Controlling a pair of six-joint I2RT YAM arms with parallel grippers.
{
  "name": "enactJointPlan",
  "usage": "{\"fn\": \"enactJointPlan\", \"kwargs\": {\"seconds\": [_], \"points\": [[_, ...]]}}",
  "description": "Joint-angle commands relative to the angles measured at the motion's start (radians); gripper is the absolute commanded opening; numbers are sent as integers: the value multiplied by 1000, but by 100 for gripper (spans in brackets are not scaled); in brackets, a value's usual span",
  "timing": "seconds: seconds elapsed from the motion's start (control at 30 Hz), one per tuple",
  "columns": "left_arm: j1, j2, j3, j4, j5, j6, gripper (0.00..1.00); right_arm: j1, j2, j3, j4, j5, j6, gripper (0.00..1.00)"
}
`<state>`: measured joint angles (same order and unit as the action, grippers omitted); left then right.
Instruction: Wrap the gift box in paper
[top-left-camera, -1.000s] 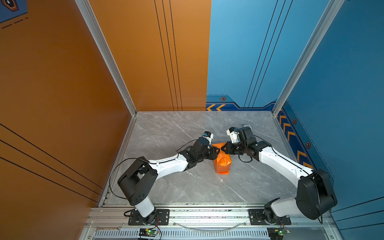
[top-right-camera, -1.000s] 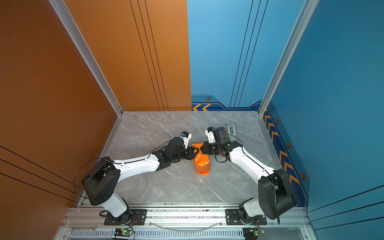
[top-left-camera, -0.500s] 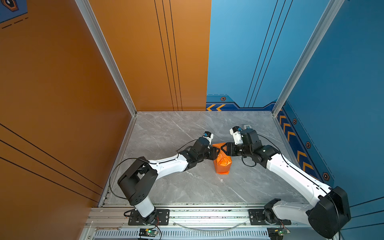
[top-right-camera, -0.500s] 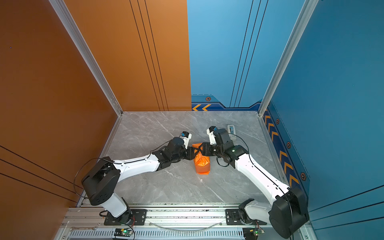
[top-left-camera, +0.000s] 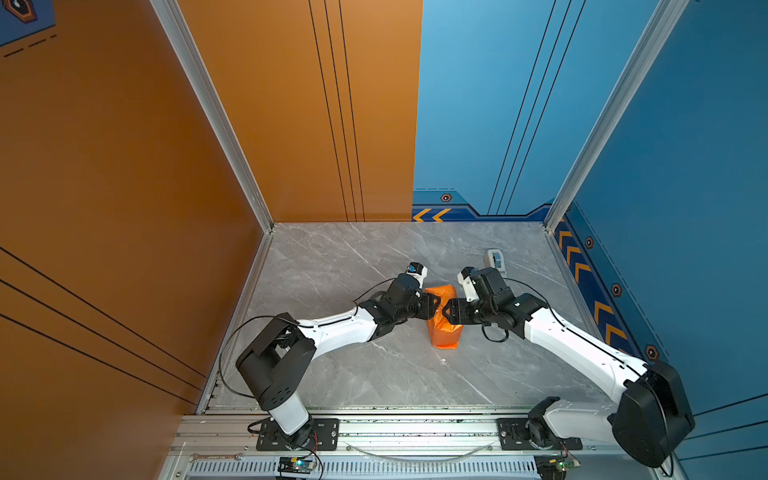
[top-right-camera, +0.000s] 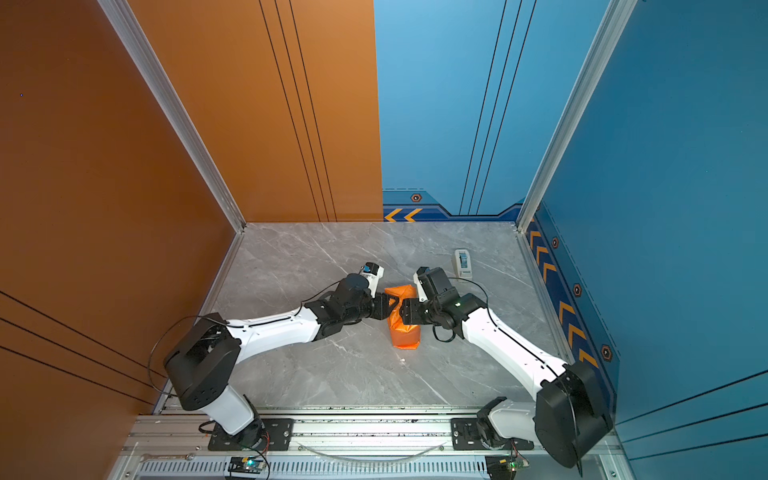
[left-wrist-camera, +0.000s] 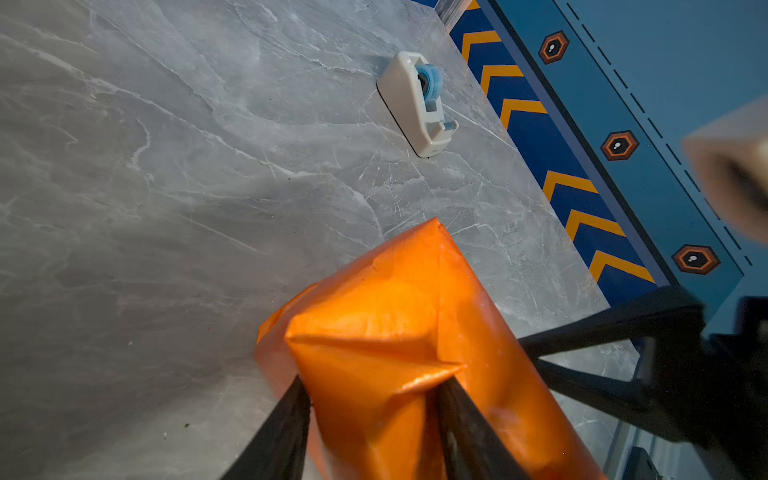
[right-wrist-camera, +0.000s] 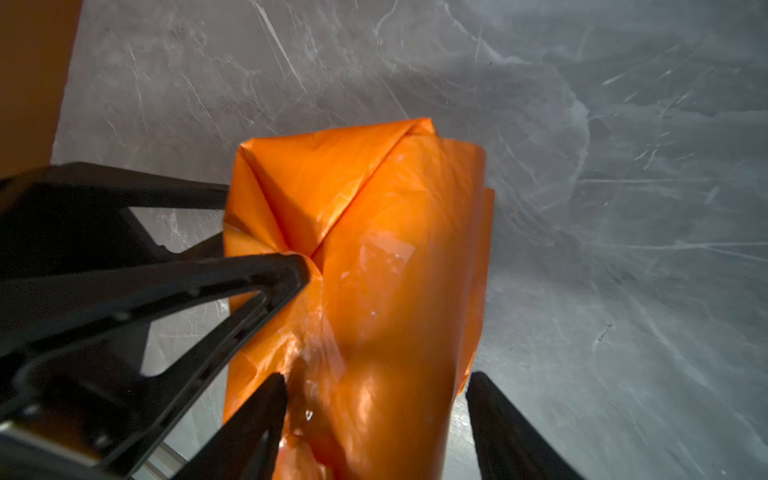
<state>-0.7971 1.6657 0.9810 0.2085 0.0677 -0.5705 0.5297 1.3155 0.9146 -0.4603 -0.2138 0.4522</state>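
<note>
The paper (top-left-camera: 445, 328) (top-right-camera: 405, 332) is folded orange-side-out into an upright parcel at mid-table. The gift box is hidden inside it. My left gripper (top-left-camera: 434, 305) (top-right-camera: 390, 309) comes in from the left and is shut on the parcel's upper end. In the left wrist view its fingers (left-wrist-camera: 291, 415) press into the paper (left-wrist-camera: 395, 324) from both sides. My right gripper (top-left-camera: 449, 314) (top-right-camera: 404, 314) (right-wrist-camera: 376, 399) is open and straddles the paper (right-wrist-camera: 395, 249) from the right. One finger touches the paper. The other stands clear of it.
A white tape dispenser (top-left-camera: 494, 259) (top-right-camera: 462, 262) (left-wrist-camera: 415, 104) stands behind the right arm near the blue wall. A tiny white scrap (top-left-camera: 444, 360) lies in front of the parcel. Walls enclose the grey marble table (top-left-camera: 374, 374) on three sides.
My right gripper has gone from shut to open and moved a little nearer along the parcel, its arm swinging outward. The left arm and the parcel have stayed put.
</note>
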Motion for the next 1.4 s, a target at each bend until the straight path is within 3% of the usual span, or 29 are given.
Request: {"fn": "enactJointPlan", "kwargs": {"seconds": [0.0, 0.17, 0.33, 0.63, 0.93, 1.27, 1.37], "points": [[2, 54, 3, -138, -21, 29, 50, -15, 41, -23, -55, -15, -4, 68], [20, 39, 21, -133, 8, 20, 55, -46, 91, -34, -113, 9, -7, 46], [72, -2, 22, -97, 70, -2, 65, -52, 97, -50, -112, -1, -7, 39], [141, -55, -55, 49, 175, -71, 69, -48, 104, -51, -99, -23, -7, 38], [137, 21, -49, 178, 296, -107, 69, -38, 99, -49, -90, -30, -6, 38], [148, 87, -56, 160, 203, -144, 55, -32, 64, -56, -81, -51, -12, 39], [144, 98, -63, 151, 196, -141, 53, -35, 37, -36, -84, -58, -14, 49]]}}
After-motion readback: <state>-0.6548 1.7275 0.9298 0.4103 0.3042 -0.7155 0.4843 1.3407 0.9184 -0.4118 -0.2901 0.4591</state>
